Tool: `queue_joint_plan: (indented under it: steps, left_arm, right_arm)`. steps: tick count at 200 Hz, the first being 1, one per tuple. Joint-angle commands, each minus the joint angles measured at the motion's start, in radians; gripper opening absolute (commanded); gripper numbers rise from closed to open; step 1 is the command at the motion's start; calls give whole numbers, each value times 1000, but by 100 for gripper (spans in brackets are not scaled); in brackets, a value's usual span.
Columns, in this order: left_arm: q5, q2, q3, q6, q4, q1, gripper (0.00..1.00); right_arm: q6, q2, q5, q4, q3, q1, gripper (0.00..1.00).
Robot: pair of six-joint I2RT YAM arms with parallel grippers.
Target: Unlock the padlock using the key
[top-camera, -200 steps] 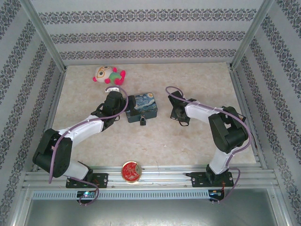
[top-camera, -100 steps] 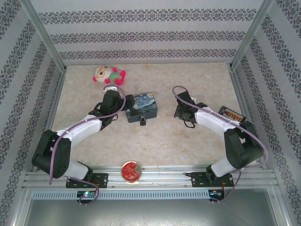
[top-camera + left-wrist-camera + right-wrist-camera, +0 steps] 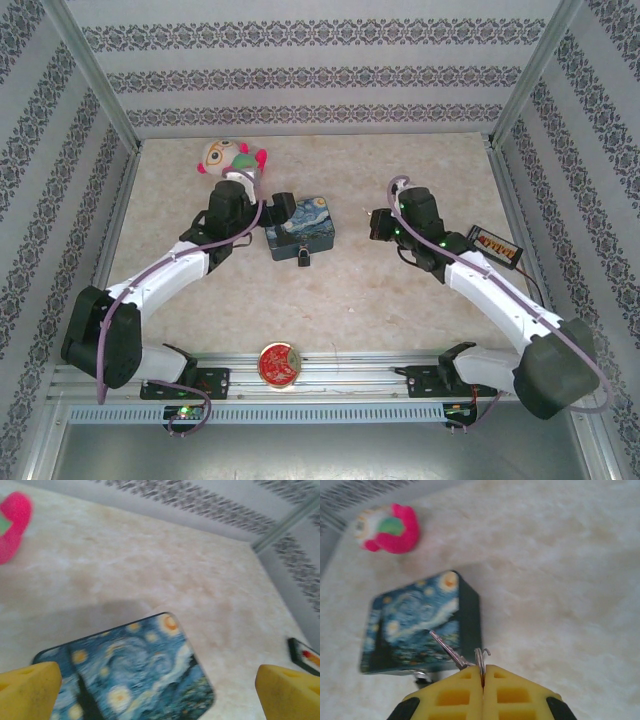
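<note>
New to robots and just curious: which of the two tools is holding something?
The right tool, pinched shut on the small silvery key. The left tool gapes open, empty, by the blue tin.

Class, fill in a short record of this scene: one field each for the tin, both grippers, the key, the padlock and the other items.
blue tin: mid-table
left gripper: open, over the blue tin, holding nothing
right gripper: shut on the key
key: gripped at its ring end, blade pointing toward the blue tin
padlock: at the blue tin's near side, apart from the key
others: plush toy; red round object; dark flat box
</note>
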Motion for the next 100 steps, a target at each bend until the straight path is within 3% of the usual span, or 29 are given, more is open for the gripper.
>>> queue_joint_plan:
  steps: [1,46,100]
  left_arm:
    - [184,6,69,19,26,11,99]
    - [462,52,126,1,92,-7,100]
    - [625,102,183,70,54,-58,82]
  right_arm:
    - [-37,-34,-101,117,-24,23,0]
    - [5,-38,-149,204,-32,37,0]
    - [31,-7,-211,251,-24,52,0]
